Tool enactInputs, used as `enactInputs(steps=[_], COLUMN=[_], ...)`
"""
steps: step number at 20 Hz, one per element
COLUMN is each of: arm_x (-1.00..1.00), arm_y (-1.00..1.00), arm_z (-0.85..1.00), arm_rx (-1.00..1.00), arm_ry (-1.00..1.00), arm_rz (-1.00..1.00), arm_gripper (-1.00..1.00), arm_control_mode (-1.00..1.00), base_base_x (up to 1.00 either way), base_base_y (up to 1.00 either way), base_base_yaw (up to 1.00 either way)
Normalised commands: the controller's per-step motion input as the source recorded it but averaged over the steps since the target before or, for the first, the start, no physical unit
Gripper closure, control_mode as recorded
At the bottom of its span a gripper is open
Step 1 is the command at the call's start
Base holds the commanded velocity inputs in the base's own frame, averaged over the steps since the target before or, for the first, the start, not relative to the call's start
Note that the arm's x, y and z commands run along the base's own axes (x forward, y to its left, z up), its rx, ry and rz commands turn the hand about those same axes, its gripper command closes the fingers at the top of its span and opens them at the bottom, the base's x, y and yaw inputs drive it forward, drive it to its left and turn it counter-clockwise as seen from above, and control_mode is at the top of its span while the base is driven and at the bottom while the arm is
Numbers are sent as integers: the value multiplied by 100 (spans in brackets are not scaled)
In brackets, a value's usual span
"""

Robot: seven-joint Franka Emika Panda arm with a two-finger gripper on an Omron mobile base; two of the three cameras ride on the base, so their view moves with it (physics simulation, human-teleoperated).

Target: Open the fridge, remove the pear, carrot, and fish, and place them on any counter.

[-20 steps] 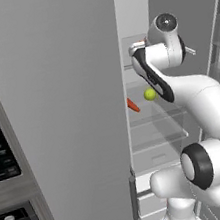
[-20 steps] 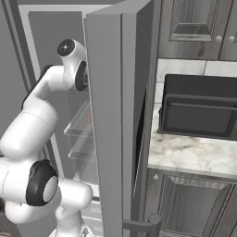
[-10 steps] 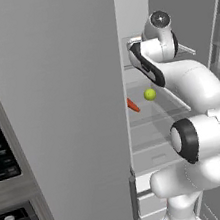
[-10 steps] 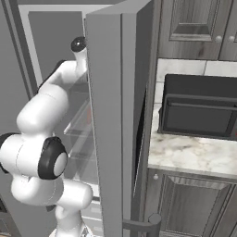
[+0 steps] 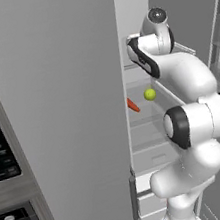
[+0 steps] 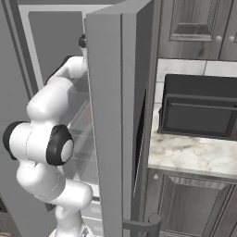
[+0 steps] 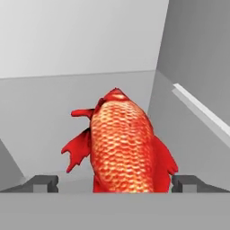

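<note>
1. Claw (image 7: 114,183): its two dark fingertips (image 7: 42,183) stand spread wide, one on each side of the fish (image 7: 121,146), and I cannot tell whether either tip touches it.
2. From the hand camera, the fish sits between the tips, a red scaly body with ragged fins sticking out on both sides, lying on a pale grey floor inside the fridge.
3. Behind the fish is a pale back wall, and a side wall with a lighter ledge running along it stands to the right in that view.
4. From the left base camera, the arm (image 5: 194,118) reaches up into the open fridge (image 5: 152,140), its hand tucked behind the edge of the door (image 5: 62,115) at an upper level.
5. On a clear shelf lower down sits the pear (image 5: 150,94), small, round and yellow-green.
6. Left of the pear, near the door edge, lies the carrot (image 5: 132,105), orange-red and tilted; the two are near each other but apart.
7. From the right base camera, the other fridge door (image 6: 115,125) stands open toward me, and the arm bends round behind it.
8. To the right of the fridge is the counter (image 6: 194,155), a white marble top with grey-brown veins.
9. A dark box-like appliance (image 6: 199,111) stands on the counter against the tiled wall.
10. Dark grey cabinets (image 6: 194,23) hang above it.
</note>
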Motion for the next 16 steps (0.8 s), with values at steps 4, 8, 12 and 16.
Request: enactInputs(steps=[4, 8, 12, 16], arm_x=[60, 49, 29, 1], arm_y=[-26, -10, -11, -8], arm_z=[-45, -83, -68, -58], arm_rx=[0, 2, 5, 2], arm_ry=[0, 0, 9, 17], arm_rz=[0, 0, 0, 0], arm_gripper=[-100, 100, 100, 100], arm_control_mode=[-100, -100, -100, -100], base_base_x=[0, 0, 0, 0], base_base_y=[0, 0, 0, 0], base_base_yaw=[0, 0, 0, 0])
